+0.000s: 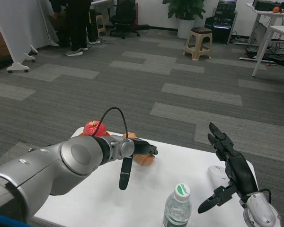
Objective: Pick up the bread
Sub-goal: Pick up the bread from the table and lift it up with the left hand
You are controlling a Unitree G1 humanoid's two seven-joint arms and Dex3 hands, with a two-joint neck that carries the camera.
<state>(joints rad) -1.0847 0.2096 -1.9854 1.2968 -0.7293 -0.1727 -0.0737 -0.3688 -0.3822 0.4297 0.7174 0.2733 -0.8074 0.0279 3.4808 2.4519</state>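
The bread (145, 159), a small orange-brown piece, lies on the white table (146, 194) near its far edge. My left hand (138, 149) reaches across from the left and hovers right over the bread, hiding its top. The fingers stretch flat above it, and the thumb (125, 173) hangs down to the left, apart from the bread. Nothing is gripped. My right hand (231, 174) waits at the table's right side, raised, with fingers spread and nothing in it.
A red apple (94, 127) sits on an orange plate at the far left corner, behind my left forearm. A clear water bottle (178, 208) with a white cap stands at the front centre. A white object (217, 174) lies by my right hand. A person stands far back left.
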